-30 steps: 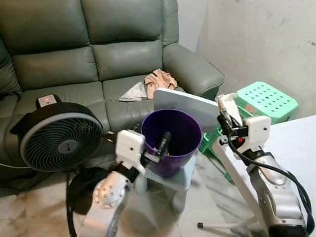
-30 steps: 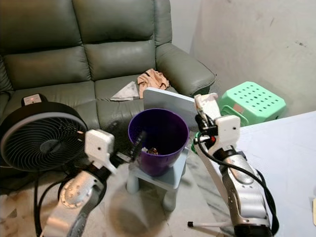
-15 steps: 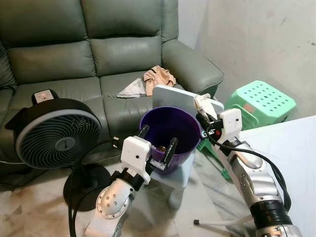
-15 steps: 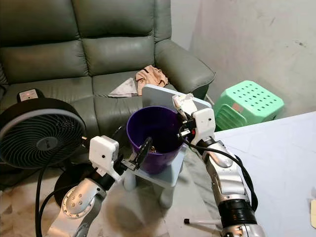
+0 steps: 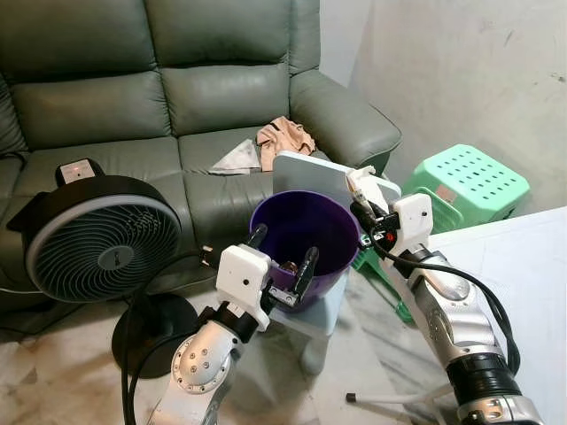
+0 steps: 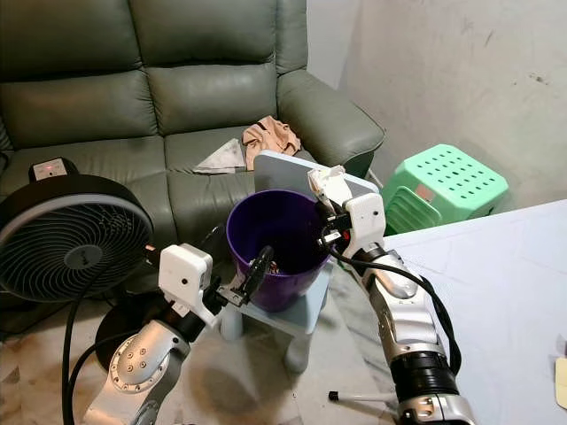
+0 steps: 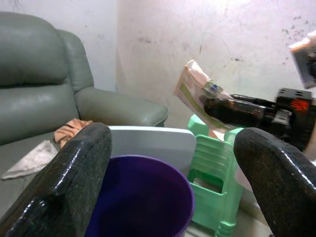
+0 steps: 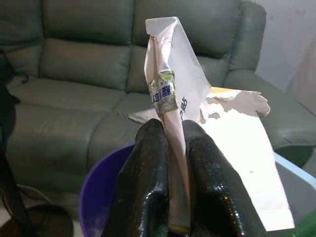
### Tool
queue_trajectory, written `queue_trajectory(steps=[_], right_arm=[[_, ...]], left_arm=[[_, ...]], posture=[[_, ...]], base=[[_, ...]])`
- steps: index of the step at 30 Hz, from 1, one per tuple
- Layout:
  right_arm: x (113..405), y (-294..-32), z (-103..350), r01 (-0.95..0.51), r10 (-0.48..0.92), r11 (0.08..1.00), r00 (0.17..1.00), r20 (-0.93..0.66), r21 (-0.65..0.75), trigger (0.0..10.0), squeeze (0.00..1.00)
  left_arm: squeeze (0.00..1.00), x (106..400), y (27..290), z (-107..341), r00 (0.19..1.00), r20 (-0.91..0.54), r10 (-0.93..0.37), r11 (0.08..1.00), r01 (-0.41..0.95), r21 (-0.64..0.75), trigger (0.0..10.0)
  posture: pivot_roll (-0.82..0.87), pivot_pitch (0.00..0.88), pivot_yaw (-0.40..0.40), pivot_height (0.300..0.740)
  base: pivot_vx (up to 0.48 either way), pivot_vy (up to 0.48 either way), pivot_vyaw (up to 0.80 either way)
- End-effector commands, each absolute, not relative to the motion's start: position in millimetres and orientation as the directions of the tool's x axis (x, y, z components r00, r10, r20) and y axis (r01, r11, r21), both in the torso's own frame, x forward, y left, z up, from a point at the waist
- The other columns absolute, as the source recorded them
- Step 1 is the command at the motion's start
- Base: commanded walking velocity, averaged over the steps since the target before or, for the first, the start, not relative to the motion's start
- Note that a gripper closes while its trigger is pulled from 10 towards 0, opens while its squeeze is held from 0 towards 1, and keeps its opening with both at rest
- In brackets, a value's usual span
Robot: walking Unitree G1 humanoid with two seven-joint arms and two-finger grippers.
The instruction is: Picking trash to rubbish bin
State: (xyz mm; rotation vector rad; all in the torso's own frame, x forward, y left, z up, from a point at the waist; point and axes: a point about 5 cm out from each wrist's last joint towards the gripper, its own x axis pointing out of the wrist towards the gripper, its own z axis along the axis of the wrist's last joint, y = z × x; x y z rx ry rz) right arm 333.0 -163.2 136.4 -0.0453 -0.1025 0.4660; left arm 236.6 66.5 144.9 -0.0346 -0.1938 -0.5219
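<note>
A purple rubbish bin stands on a small pale blue chair in front of the sofa, with some trash in its bottom. My right gripper is shut on a torn paper wrapper, held upright at the bin's right rim. The wrapper sticks up above the black fingers. My left gripper stands open against the bin's near side, both fingers at its near left rim.
A black floor fan stands at the left. A green sofa behind holds a beige cloth and a paper scrap. The chair's pale backrest stands behind the bin. Green plastic stool at right; white table near right.
Half a second back the scene is nearly the same. A second ago the right gripper with the wrapper was farther right and nearer; it has moved in to the bin's rim.
</note>
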Motion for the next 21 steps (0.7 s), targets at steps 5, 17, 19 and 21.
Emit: queue_trajectory(steps=[5, 17, 19, 21], right_arm=[[324.9, -178.8, 145.0, -0.408, 0.411, 0.912, 0.898, 0.16, -0.054, 10.0, 0.0], [310.1, -188.9, 147.9, -0.326, 0.322, 0.945, 0.921, 0.218, -0.02, 10.0, 0.0], [309.5, -188.9, 147.9, -0.323, 0.319, 0.946, 0.922, 0.219, -0.019, 10.0, 0.0], [308.0, -189.5, 148.1, -0.311, 0.306, 0.95, 0.926, 0.222, -0.016, 10.0, 0.0]], left_arm=[[0.0, 249.9, 79.0, 151.4, 0.861, 0.221, -0.457, 0.886, 0.462, 0.033, 10.0], [0.0, 290.1, 117.4, 169.8, 0.895, 0.276, -0.35, 0.934, 0.357, 0.026, 10.0], [0.0, 291.8, 118.9, 170.4, 0.896, 0.277, -0.347, 0.935, 0.355, 0.023, 10.0], [0.0, 295.9, 121.6, 171.5, 0.897, 0.279, -0.343, 0.937, 0.348, 0.034, 10.0]], posture=[[0.03, 0.07, -0.088, 0.74], [-0.03, 0.044, -0.038, 0.74], [-0.03, 0.044, -0.038, 0.74], [-0.04, 0.046, -0.031, 0.74]], base=[[0.0, 0.0, 0.0], [0.0, 0.0, 0.0], [0.0, 0.0, 0.0], [0.0, 0.0, 0.0]])
